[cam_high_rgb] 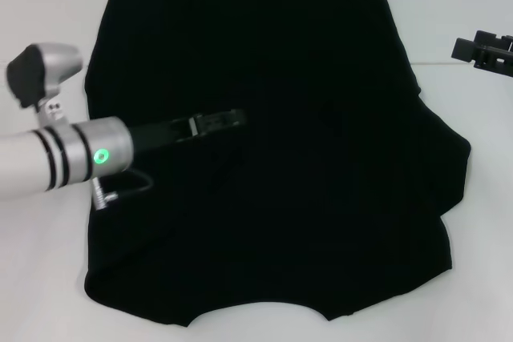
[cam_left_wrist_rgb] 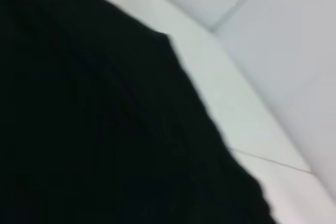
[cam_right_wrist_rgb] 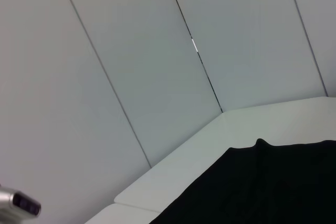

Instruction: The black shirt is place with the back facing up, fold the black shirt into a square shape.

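The black shirt (cam_high_rgb: 272, 158) lies spread over the white table (cam_high_rgb: 481, 222), covering most of it. Its curved neckline sits at the edge nearest the robot, the straight hem at the far edge. One short sleeve sticks out on the shirt's right side; the left side runs fairly straight, and may be folded in, though black on black makes that hard to judge.

The left gripper (cam_high_rgb: 232, 120) reaches in from the shirt's left edge and hovers over the cloth, left of the shirt's middle, its silver forearm with a green light trailing back off the fabric. Dark fingers against dark cloth hide whether they are parted, closed, or pinching fabric; I cannot tell. The left wrist view shows only the shirt (cam_left_wrist_rgb: 94, 129) close up, with its edge running across the table (cam_left_wrist_rgb: 247, 114).

The right gripper (cam_high_rgb: 485, 50) sits off the shirt, above the table beyond the shirt's right edge, near the far corner. Its grip state cannot be read either. The right wrist view catches the shirt's (cam_right_wrist_rgb: 262, 187) far hem and the grey wall panels (cam_right_wrist_rgb: 131, 66) behind the table.
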Controlling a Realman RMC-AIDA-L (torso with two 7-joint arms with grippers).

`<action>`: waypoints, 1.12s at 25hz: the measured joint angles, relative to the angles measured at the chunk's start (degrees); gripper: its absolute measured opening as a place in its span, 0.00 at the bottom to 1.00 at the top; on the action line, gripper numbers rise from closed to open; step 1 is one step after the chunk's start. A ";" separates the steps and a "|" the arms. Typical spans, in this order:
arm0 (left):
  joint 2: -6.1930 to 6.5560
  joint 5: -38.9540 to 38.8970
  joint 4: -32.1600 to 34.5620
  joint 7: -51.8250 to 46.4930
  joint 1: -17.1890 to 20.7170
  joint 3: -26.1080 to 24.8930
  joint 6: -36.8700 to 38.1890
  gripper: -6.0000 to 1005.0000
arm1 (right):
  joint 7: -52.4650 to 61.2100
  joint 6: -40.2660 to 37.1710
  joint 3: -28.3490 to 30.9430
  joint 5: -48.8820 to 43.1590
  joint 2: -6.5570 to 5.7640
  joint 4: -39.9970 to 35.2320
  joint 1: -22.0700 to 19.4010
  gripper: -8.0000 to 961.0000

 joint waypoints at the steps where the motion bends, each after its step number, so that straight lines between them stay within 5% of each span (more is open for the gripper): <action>1: -0.05 -0.14 0.00 0.12 -0.66 0.08 0.92 0.90 | 0.01 0.03 0.00 0.00 0.00 0.00 0.00 0.89; 6: 0.29 -1.78 0.28 2.50 -1.50 0.42 7.34 0.90 | 2.45 0.07 -0.15 -0.92 -0.38 -0.09 -0.43 0.89; 13: 1.12 -4.19 1.54 25.19 2.37 1.72 25.91 0.90 | 24.07 0.55 -0.57 -15.98 -4.50 -4.12 0.19 0.89; 18: -0.03 -3.02 3.05 38.18 4.92 6.61 27.48 0.90 | 36.64 1.44 -0.59 -28.04 -5.86 -8.36 1.41 0.89; 22: -0.75 -1.30 5.09 43.01 6.06 10.76 27.20 0.90 | 44.57 1.94 -0.58 -38.86 -5.89 -9.71 3.86 0.89; 28: -0.90 0.32 5.90 47.36 6.43 12.62 27.70 0.90 | 47.54 4.73 -1.75 -43.70 -4.34 -5.83 7.30 0.89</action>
